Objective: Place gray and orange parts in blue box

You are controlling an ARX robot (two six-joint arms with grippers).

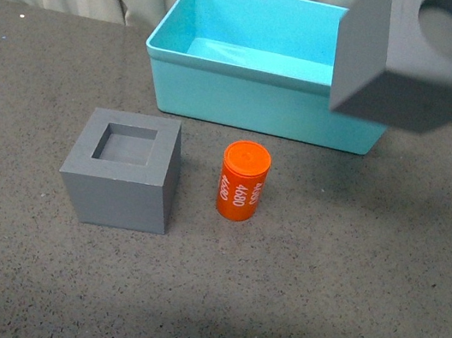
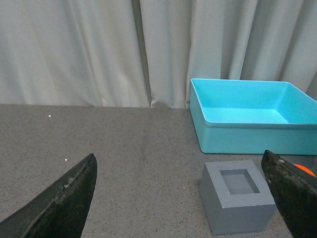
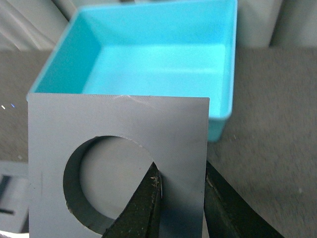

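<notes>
The right tool (image 3: pixel 181 174) pinches one wall of the matte gray cube with a round recess (image 1: pixel 416 71), held aloft short of the large turquoise-blue plastic box (image 1: pixel 262 110), whose open cavity lies ahead and leftward, while the left tool (image 2: pixel 179 156) hangs spread and empty.

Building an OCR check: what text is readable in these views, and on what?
"4680": white, sideways on the small orange cylinder; neighbouring prints too blurred to read.
None on the square-recessed matte gray cube, the round-recessed matte gray cube or the turquoise plastic bin.
</notes>
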